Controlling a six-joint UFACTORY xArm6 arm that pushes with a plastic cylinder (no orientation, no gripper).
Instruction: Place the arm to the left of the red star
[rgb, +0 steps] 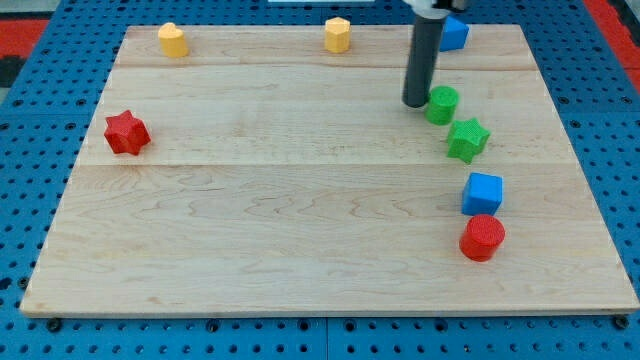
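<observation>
The red star (126, 132) lies near the left edge of the wooden board (300, 220). My tip (416, 103) is far to the star's right, in the upper right part of the board. It stands just left of the green cylinder (442, 104), touching or nearly touching it.
A green star (467, 139), a blue cube (483, 192) and a red cylinder (482, 238) run down the right side. A blue block (455, 33) sits at the top right behind the rod. Two yellow blocks (173, 40) (338, 34) lie along the top edge.
</observation>
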